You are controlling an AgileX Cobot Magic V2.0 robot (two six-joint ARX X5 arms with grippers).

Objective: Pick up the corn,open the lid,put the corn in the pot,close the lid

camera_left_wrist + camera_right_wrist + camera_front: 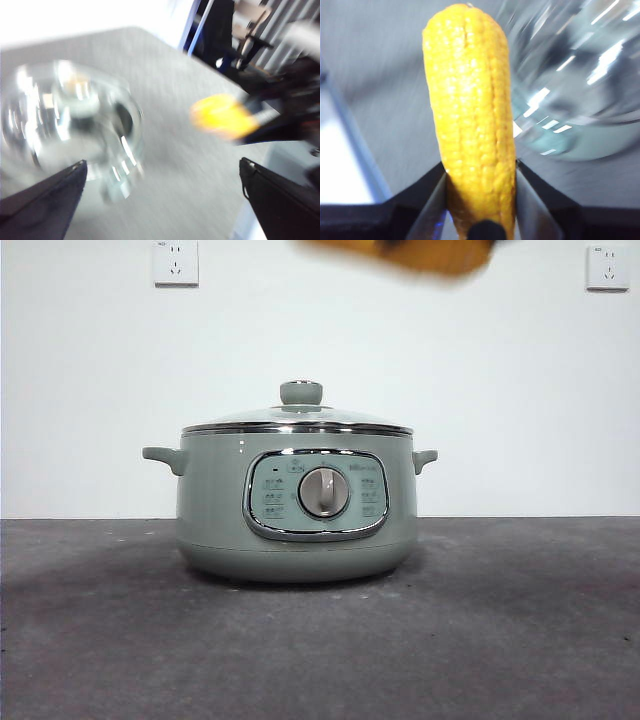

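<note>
- Well, starting at the far left of the front view, we see a socket (175, 262) on the white wall (90, 390), high above the grey table (100, 640).
- Next comes the pot (215, 510), standing upright near the middle of the table, its two side handles sticking out left and right.
- On its near face we find the control panel (270, 495) in a chrome frame, with the dial (324, 492) at its centre.
- We see the lid (300, 416) seated on the pot, chrome rim all round and the knob (301, 392) on top.
- Our left gripper (160, 200) hangs above the table with its jaws spread wide and nothing between them; its wrist view shows the lid blurred below, nearer one jaw.
- Above the pot and a little to its right, the corn (420, 252) shows as an orange blur at the top edge of the front view, well clear of the lid.
- Our right gripper (481, 182) clamps the corn near one end, a jaw on each side, the cob pointing away from the wrist; the lid lies blurred beyond it.
- Far right, we note a second socket (607, 267) on the wall.
</note>
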